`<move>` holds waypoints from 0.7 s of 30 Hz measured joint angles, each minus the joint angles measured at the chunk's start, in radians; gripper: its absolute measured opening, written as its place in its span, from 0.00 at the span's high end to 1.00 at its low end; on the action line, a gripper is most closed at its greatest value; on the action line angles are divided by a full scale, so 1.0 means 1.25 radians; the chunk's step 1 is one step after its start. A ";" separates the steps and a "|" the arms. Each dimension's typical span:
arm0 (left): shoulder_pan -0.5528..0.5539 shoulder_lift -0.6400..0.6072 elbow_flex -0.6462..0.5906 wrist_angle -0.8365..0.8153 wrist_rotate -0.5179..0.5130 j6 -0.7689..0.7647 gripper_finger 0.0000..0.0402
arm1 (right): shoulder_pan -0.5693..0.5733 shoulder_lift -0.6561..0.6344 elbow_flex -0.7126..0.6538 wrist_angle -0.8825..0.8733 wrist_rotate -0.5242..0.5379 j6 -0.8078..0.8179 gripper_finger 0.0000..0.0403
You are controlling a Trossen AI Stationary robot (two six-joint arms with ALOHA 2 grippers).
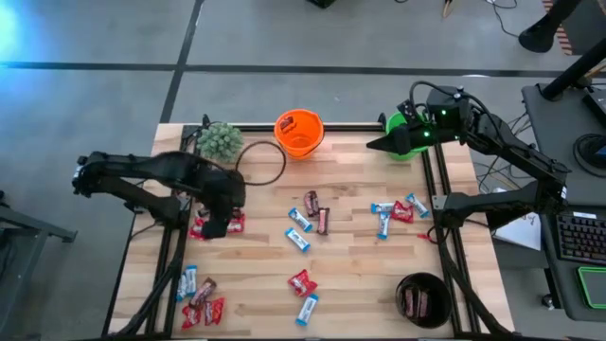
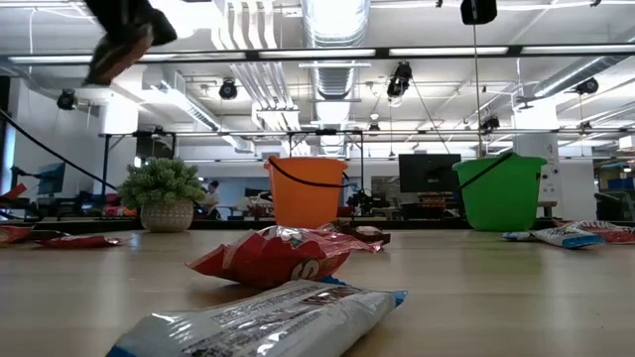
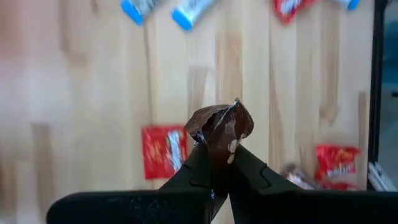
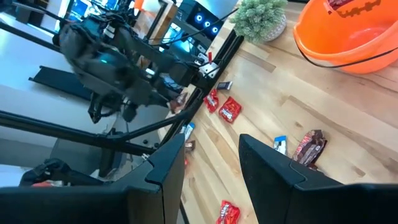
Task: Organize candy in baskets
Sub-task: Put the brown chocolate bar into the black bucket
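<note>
The step in hand looks like a carry: the left gripper [image 3: 219, 163] has its fingers [image 3: 252, 171] clamped on a dark brown candy [image 3: 221, 127], lifted off the wooden table [image 1: 360, 270]. The wrapper sticks up past the fingertips, crumpled & glossy, its top end puckered to a point. Below the fingers lie red candies [image 3: 163, 151], w/ light blue ones [image 3: 193, 12] farther out ahead.

Next move, as a judgement: swing the brown bar over to the black basket [image 1: 422, 298], which already holds brown wrappers, then let go above its rim. That basket sits well apart from the fingers, across the table, so a long reach is needed; the pinch is on one end only, so the bar could twist.

The right gripper [image 1: 377, 143] waits at the green basket [image 1: 396, 124], fingers apart w/ nothing between them. The orange basket [image 1: 299, 133] stands near a small plant [image 1: 220, 139]. Much candy is left scattered: red, blue & brown.
</note>
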 joint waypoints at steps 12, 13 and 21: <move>0.001 0.006 0.104 0.184 -0.130 0.043 1.00 | 0.000 0.006 -0.003 -0.149 0.001 -0.114 0.65; 0.002 0.006 0.109 0.209 -0.145 0.045 1.00 | 0.000 0.008 -0.005 -0.165 0.001 -0.129 0.65; 0.016 0.006 0.126 0.364 -0.228 0.063 1.00 | 0.000 0.051 -0.010 -0.192 -0.003 -0.222 0.65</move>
